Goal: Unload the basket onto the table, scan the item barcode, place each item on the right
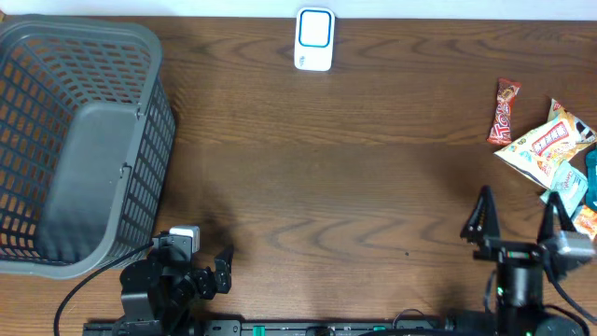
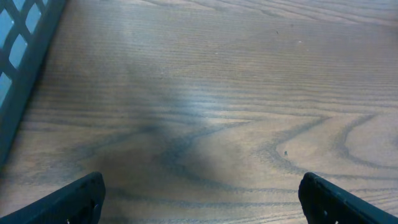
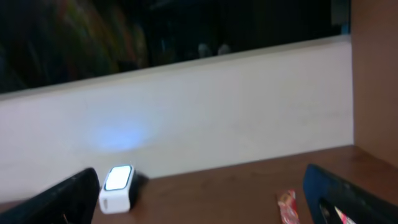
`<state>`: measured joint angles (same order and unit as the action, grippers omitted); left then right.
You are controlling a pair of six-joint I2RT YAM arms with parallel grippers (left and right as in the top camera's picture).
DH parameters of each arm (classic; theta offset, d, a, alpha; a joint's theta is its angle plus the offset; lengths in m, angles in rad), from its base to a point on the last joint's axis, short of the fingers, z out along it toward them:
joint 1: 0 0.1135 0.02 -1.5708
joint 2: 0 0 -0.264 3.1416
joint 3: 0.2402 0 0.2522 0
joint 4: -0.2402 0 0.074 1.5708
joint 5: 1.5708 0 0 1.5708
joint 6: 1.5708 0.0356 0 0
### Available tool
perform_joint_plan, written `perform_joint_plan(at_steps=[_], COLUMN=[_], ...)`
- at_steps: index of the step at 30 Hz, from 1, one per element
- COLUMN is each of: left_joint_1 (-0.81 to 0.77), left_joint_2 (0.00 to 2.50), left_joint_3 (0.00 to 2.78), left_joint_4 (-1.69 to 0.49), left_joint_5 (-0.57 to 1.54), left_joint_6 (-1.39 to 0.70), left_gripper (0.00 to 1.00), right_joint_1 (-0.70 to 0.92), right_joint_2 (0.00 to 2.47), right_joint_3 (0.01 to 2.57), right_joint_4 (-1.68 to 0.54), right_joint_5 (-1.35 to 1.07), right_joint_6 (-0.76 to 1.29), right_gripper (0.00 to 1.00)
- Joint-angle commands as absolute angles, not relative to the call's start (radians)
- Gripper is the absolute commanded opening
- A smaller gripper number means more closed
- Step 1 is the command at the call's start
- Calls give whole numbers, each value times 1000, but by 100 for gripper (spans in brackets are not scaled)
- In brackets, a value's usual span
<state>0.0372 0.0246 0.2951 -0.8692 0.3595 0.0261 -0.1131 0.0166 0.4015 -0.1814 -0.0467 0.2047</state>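
Observation:
The white barcode scanner [image 1: 314,39] with a blue face stands at the table's far edge; in the right wrist view the scanner [image 3: 118,188] shows its lit window. A red candy bar [image 1: 505,110] lies at the right, and shows as the candy bar [image 3: 287,206] low in the right wrist view. Beside it lies a pile of snack packets [image 1: 550,140]. My right gripper [image 1: 518,210] is open near the front right, short of the packets, and my right gripper [image 3: 200,186] holds nothing. My left gripper [image 1: 210,266] is open at the front left; under my left gripper [image 2: 202,186] there is only bare wood.
A grey plastic basket [image 1: 75,140] fills the left side of the wooden table [image 1: 354,187]; its wall [image 2: 25,56] shows at the left of the left wrist view. A white wall runs behind the table's far edge.

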Motion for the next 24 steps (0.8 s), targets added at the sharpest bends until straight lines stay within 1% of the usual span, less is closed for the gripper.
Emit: perform_joint_plan(at_steps=[1, 7, 16, 22, 24], left_joint_1=[34, 34, 34, 34, 34], left_joint_2=[23, 23, 23, 23, 23], left_joint_3=[297, 297, 297, 297, 297], left_joint_4=[-871, -871, -871, -871, -871], left_joint_5=[349, 349, 349, 349, 349], left_joint_6=[32, 32, 32, 32, 32], left_gripper=[99, 99, 99, 99, 99], right_joint_1=[-101, -101, -101, -101, -101], right_joint_2=[6, 6, 5, 5, 5], right_joint_3=[319, 172, 91, 58, 56], right_joint_4=[-118, -78, -82, -202, -184], right_joint_5=[0, 1, 1, 1, 1], right_joint_6=[213, 213, 213, 212, 212], right_gripper=[99, 99, 99, 99, 99])
